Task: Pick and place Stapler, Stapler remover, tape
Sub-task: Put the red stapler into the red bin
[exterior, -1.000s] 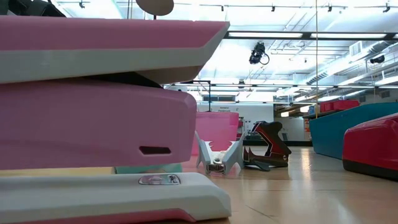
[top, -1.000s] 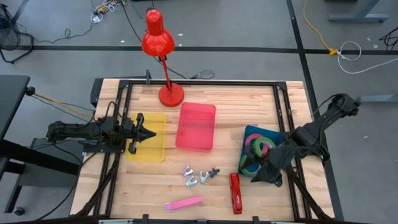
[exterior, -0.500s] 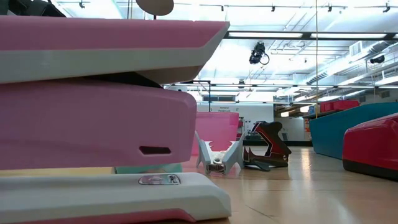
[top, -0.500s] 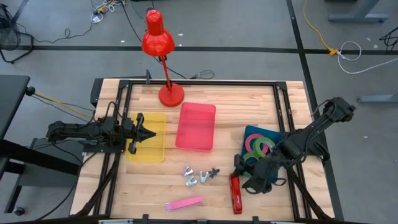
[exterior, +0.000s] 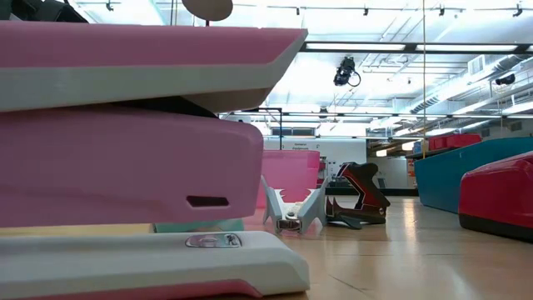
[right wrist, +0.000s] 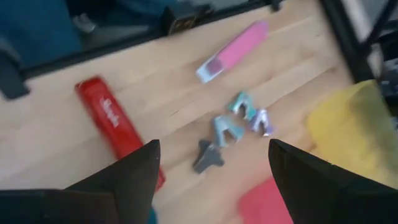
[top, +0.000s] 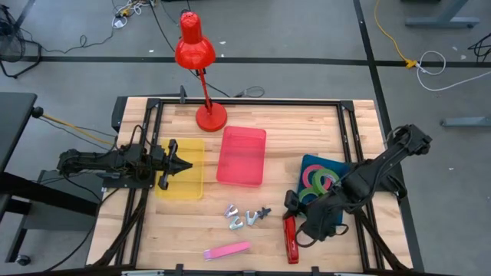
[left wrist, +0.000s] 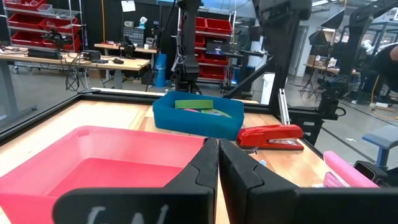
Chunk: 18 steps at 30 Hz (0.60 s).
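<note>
The right gripper point(top: 295, 208), jaws spread wide, hovered above the red stapler point(top: 290, 238) at lower right, beside the tape rolls point(top: 321, 180); the left gripper point(top: 184, 165) stayed clenched at centre left.

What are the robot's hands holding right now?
Nothing. The right gripper hangs open above the red stapler, not touching it. The left gripper is shut and empty over the yellow tray.

A workshop-style lab is showing here — red bin racks point(left wrist: 28, 15), benches point(left wrist: 118, 51) and ceiling strip lights point(exterior: 366, 47) surrounding the table point(top: 314, 126).
</note>
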Each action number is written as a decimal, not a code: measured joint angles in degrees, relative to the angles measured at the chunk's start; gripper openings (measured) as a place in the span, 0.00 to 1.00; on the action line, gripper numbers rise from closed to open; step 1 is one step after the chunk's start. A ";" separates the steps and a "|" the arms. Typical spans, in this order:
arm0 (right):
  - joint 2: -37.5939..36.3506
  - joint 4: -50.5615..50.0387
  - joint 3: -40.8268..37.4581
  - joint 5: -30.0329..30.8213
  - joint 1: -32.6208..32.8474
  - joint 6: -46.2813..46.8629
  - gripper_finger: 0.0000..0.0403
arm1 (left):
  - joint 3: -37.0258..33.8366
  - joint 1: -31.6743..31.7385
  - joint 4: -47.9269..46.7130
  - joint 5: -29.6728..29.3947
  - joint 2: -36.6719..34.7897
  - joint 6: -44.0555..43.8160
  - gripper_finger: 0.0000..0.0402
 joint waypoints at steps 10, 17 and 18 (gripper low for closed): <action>1.21 -3.04 -4.01 1.65 3.26 -10.92 0.74 | 0.02 0.00 0.00 0.00 0.00 0.00 0.05; 1.21 0.01 -9.92 4.07 5.83 -15.06 0.74 | 0.00 0.00 0.00 0.00 -0.01 0.00 0.05; 1.21 0.79 -10.39 4.09 6.09 -15.05 0.74 | 0.01 0.00 0.00 0.00 0.00 0.00 0.05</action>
